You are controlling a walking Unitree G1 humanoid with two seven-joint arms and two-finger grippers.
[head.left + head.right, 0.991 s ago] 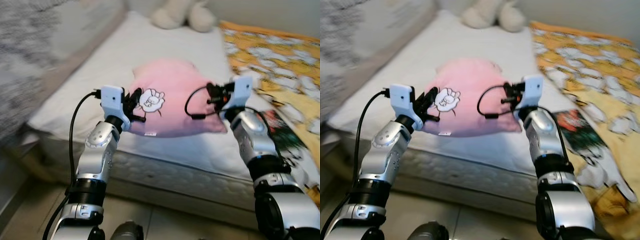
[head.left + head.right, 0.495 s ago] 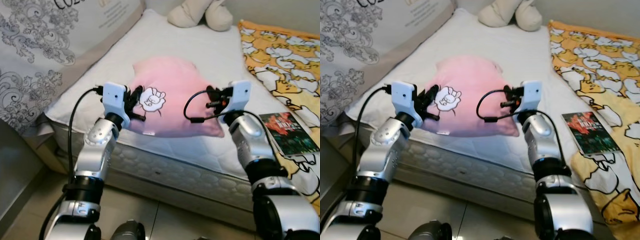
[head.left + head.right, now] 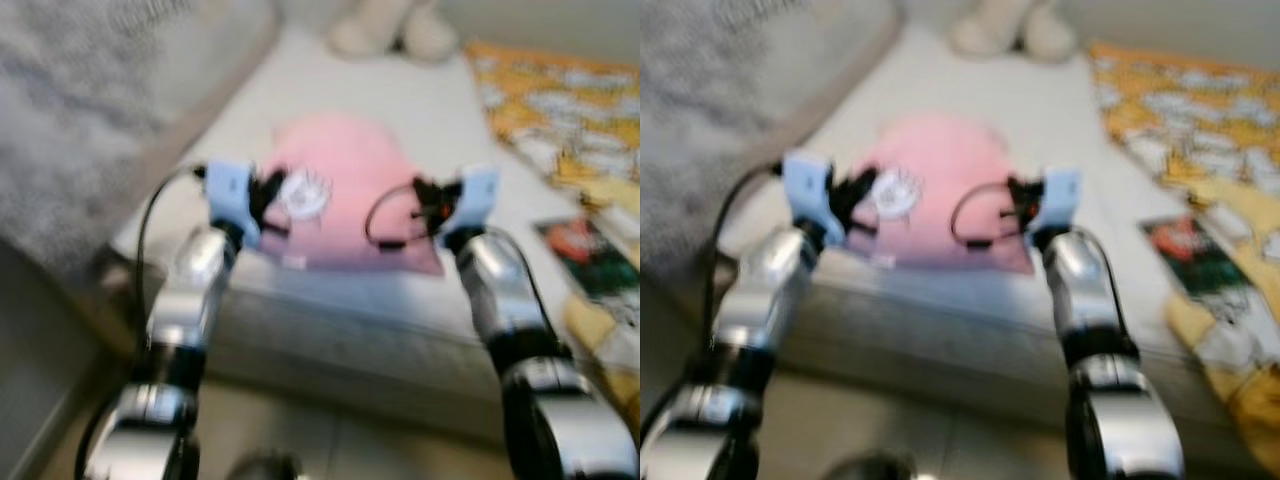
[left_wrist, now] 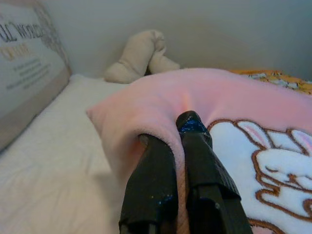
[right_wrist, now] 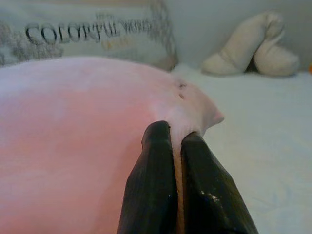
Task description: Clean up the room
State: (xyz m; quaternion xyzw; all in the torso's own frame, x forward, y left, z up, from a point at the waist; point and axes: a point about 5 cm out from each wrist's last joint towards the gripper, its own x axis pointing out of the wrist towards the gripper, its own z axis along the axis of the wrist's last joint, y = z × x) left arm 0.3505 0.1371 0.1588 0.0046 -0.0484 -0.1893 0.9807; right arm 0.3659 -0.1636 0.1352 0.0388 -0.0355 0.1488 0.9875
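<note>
The left end effector (image 4: 178,146) is closed on one edge of the pink pillow (image 3: 345,190), with a fold of the fabric pinched between its two black fingers, and the right end effector (image 5: 178,151) is closed on the opposite edge in the same way. The pillow is held up above the white bed (image 3: 420,110), near the front edge of the mattress, between the two arms. Each grip holds only a thin fold of soft cloth, so in my judgement the fabric could slide out if the arms pull apart or lift too quickly, and then the pillow would hang from one side or drop to the floor. The head views are blurred, so the aim may be less sure. A book (image 3: 1185,255) lies on the yellow blanket (image 3: 1180,120) to the right, and a soft toy (image 4: 139,56) sits at the far end of the bed; a wide swing of the pillow could push them.
</note>
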